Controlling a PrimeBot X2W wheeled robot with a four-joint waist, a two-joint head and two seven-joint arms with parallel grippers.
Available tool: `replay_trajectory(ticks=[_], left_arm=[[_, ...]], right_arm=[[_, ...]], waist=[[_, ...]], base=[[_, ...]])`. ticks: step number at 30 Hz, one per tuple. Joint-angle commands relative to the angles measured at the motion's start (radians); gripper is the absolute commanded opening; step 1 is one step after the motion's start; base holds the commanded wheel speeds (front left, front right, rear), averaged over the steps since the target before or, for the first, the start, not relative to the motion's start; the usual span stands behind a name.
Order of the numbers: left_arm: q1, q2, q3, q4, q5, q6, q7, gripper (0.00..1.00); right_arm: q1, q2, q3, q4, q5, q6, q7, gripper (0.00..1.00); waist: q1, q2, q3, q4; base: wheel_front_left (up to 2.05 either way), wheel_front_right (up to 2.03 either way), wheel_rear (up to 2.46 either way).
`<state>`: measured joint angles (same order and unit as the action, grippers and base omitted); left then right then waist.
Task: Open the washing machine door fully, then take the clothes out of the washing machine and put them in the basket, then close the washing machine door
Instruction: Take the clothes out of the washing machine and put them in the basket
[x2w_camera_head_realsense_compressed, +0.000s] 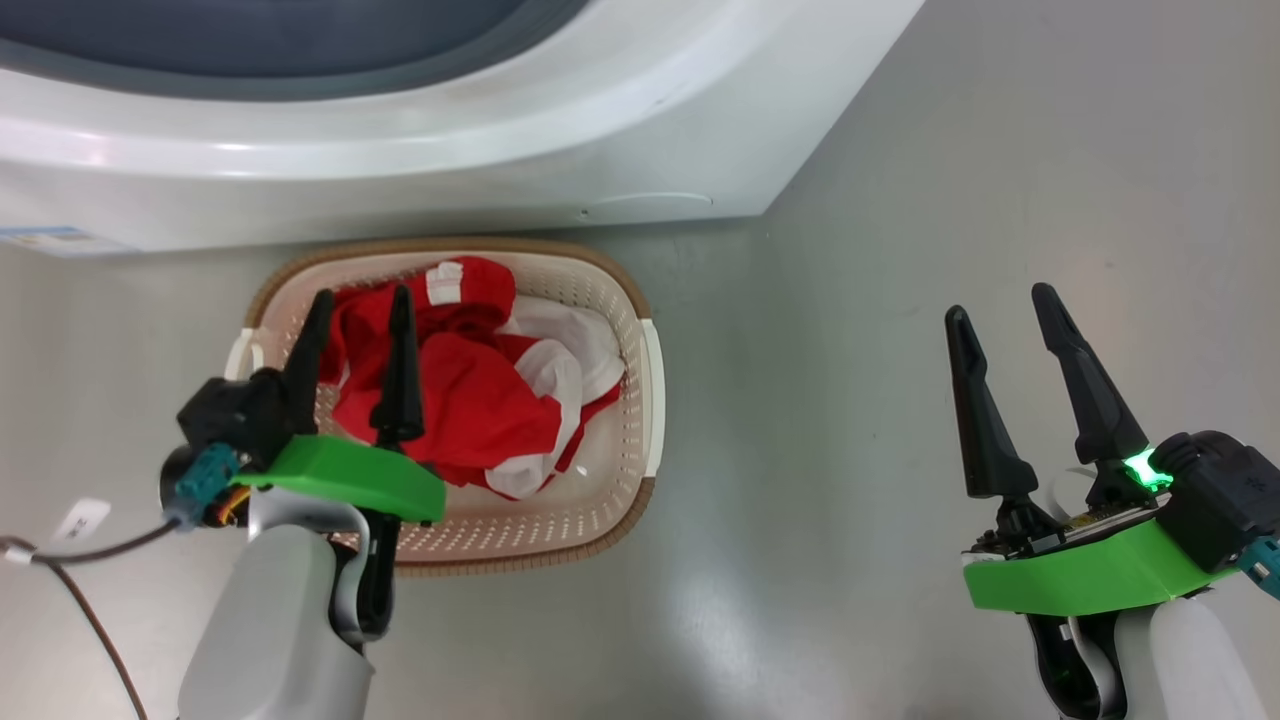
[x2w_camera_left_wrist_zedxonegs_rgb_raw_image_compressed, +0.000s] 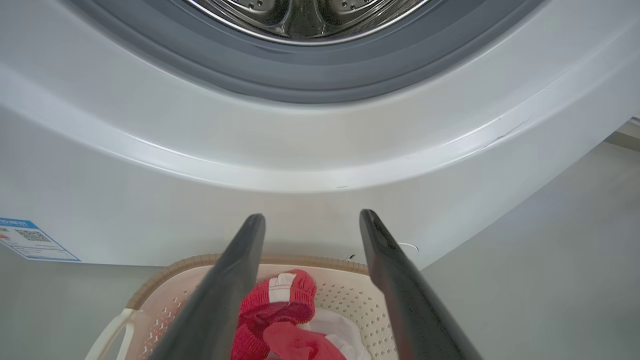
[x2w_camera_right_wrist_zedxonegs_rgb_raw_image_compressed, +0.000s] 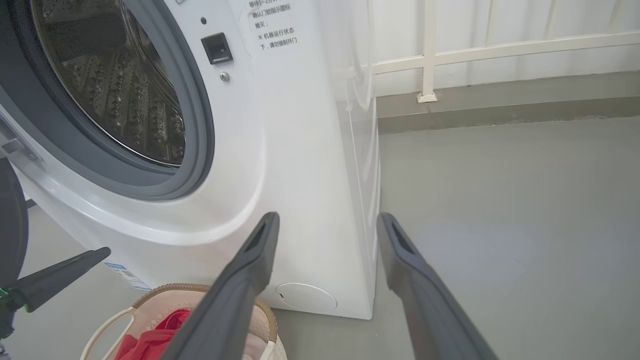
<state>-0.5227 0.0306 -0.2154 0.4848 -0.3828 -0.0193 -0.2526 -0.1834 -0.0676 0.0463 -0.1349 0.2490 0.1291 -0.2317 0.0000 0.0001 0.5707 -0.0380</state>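
Note:
The clothes (x2w_camera_head_realsense_compressed: 480, 400), a red and white bundle, lie inside the basket (x2w_camera_head_realsense_compressed: 640, 380), which stands on the floor against the washing machine (x2w_camera_head_realsense_compressed: 600, 130). My left gripper (x2w_camera_head_realsense_compressed: 362, 293) hangs open just above the clothes at the basket's left side, with nothing between its fingers. In the left wrist view the left gripper (x2w_camera_left_wrist_zedxonegs_rgb_raw_image_compressed: 312, 215) points at the machine's front above the clothes (x2w_camera_left_wrist_zedxonegs_rgb_raw_image_compressed: 285, 310). My right gripper (x2w_camera_head_realsense_compressed: 998, 300) is open and empty over bare floor to the right. The drum (x2w_camera_right_wrist_zedxonegs_rgb_raw_image_compressed: 115, 85) stands uncovered. The washing machine door's black rim (x2w_camera_right_wrist_zedxonegs_rgb_raw_image_compressed: 11, 220) shows at the far left edge.
Grey floor (x2w_camera_head_realsense_compressed: 850, 500) spreads to the right of the basket and machine. A white railing and low kerb (x2w_camera_right_wrist_zedxonegs_rgb_raw_image_compressed: 500, 50) run behind the machine. A cable (x2w_camera_head_realsense_compressed: 90, 590) trails from my left wrist.

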Motion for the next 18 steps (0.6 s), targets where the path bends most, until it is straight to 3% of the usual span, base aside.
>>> replay_trajectory(ticks=[1, 18], left_arm=[[0.037, 0.02, 0.033, -0.061, 0.017, 0.011, -0.009, 1.0], [0.219, 0.02, 0.02, -0.399, 0.083, 0.057, -0.009, 1.0]], right_arm=[[0.015, 0.002, 0.023, -0.017, 0.009, 0.002, -0.007, 1.0], [0.066, 0.012, 0.027, 0.028, 0.019, 0.002, -0.02, 1.0]], waist=[[0.0, -0.0001, -0.025, 0.006], [0.0, -0.0001, -0.22, 0.009]], base=[[0.0, 0.0, 0.0], [0.0, 0.0, 0.0]])
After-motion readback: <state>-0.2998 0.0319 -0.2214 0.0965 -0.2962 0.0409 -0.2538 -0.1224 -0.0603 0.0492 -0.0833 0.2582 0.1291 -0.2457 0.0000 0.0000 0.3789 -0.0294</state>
